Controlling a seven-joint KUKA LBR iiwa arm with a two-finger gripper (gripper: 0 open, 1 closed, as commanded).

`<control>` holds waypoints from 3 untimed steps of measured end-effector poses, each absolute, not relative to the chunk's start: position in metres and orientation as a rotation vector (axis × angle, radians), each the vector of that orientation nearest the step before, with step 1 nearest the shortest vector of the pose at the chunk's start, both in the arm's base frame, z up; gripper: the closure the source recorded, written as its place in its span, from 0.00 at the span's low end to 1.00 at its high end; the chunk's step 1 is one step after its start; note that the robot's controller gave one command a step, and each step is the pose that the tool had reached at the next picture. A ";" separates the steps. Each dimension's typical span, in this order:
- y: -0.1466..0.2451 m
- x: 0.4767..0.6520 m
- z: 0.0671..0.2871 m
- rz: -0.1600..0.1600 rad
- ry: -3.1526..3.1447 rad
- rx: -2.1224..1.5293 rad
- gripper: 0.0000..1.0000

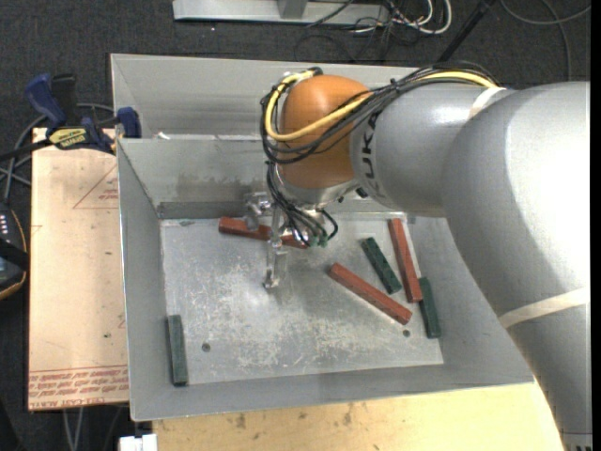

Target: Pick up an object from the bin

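**Camera view, from above the bin.** I see the arm (488, 186) reach in from the right, its wrist under an orange cover (315, 120) wrapped in yellow and black cables (278, 130). The gripper (273, 278) points down at the floor of the grey metal bin (141, 252), roughly midway between the left and right walls and nearer the back wall than the front edge. Its fingers stand apart, with a red-brown bar between them. The tips are over bare, scuffed metal.

**Nearest thing.** The red-brown bar (237, 226) lies flat along the foot of the back wall, between the fingertips. Its right end is hidden under the wrist. I cannot tell whether the gripper body touches it.

**Other things.** To the right of the gripper lie four loose bars:
- a slanted red bar (369, 292), the closest of the four
- a short dark green bar (380, 263) beyond it
- a long red bar (406, 259) by the right wall
- a dark green bar (429, 308) towards the front right corner

A lone green bar (176, 349) lies near the front left corner, well apart from the gripper.

**Writing.** On the arm's grey casing beside the orange cover I read the letters "UKA" (364, 144); the first letter is hidden by cables.
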State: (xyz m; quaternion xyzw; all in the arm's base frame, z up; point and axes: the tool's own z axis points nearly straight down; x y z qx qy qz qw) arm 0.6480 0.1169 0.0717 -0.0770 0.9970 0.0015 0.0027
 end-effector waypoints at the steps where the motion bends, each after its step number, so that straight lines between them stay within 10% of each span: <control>1: 0.117 0.649 0.073 0.006 3.125 -0.236 1.00; 2: 0.118 0.651 0.181 0.004 3.122 -0.210 1.00; 3: 0.118 0.649 0.176 0.003 3.131 -0.208 0.00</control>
